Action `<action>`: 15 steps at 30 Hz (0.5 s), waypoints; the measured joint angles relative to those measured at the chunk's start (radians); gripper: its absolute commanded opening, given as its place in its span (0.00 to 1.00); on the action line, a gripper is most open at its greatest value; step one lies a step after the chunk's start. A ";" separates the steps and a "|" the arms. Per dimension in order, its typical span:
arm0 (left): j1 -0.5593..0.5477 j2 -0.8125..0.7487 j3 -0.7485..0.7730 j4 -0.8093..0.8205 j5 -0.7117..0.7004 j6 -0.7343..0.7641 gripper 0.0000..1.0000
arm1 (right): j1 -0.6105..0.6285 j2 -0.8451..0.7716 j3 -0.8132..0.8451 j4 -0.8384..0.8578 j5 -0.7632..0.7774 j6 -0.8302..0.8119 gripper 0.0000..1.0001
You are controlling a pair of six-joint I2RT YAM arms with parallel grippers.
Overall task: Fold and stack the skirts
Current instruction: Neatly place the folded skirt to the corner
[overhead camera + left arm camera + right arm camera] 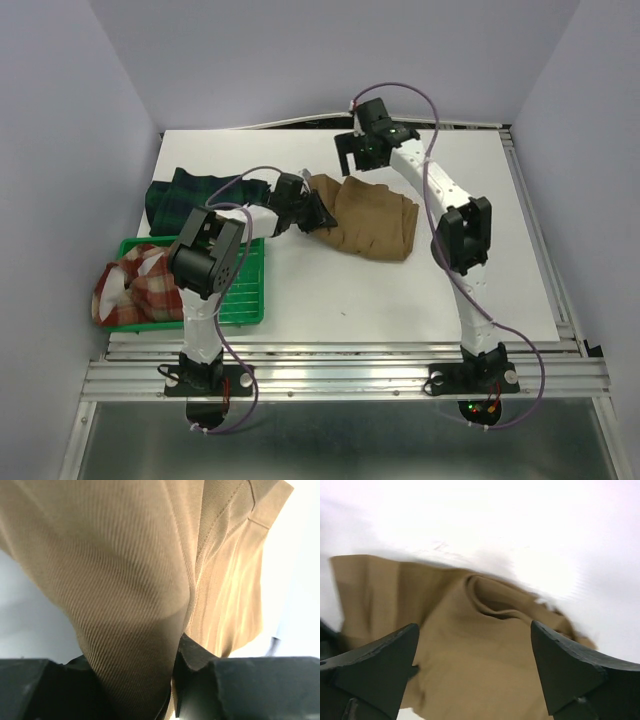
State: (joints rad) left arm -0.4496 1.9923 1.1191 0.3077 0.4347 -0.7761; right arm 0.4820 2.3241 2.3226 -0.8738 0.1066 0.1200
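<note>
The tan-brown skirt (372, 222) lies a little wrinkled in the middle of the table. My left gripper (318, 209) is shut on its left edge, and the cloth (125, 605) runs down between the black fingers (200, 680). My right gripper (352, 152) hangs open above the skirt's far side, with the tan cloth (470, 655) below its spread fingers (560, 660). The dark green-navy tartan skirt (190, 192) lies at the far left. The red-orange-white plaid skirt (135, 285) is bunched in the green tray (245, 290).
The green tray sits at the near left corner of the white table (400, 300). The table's raised rails run along the right side and near edge. Purple cables loop off both arms.
</note>
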 measured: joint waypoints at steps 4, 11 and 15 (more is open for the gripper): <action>0.000 -0.014 0.125 -0.178 -0.121 0.154 0.00 | -0.098 -0.036 -0.026 0.013 0.002 -0.024 1.00; 0.014 -0.086 0.243 -0.391 -0.293 0.431 0.00 | -0.200 -0.076 -0.076 0.015 0.002 -0.058 1.00; 0.063 -0.119 0.295 -0.490 -0.301 0.559 0.00 | -0.207 -0.079 -0.095 0.015 0.000 -0.071 1.00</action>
State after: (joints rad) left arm -0.3862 1.8732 1.4143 -0.1822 0.1337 -0.2169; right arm 0.2749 2.2448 2.2276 -0.8589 0.1066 0.0490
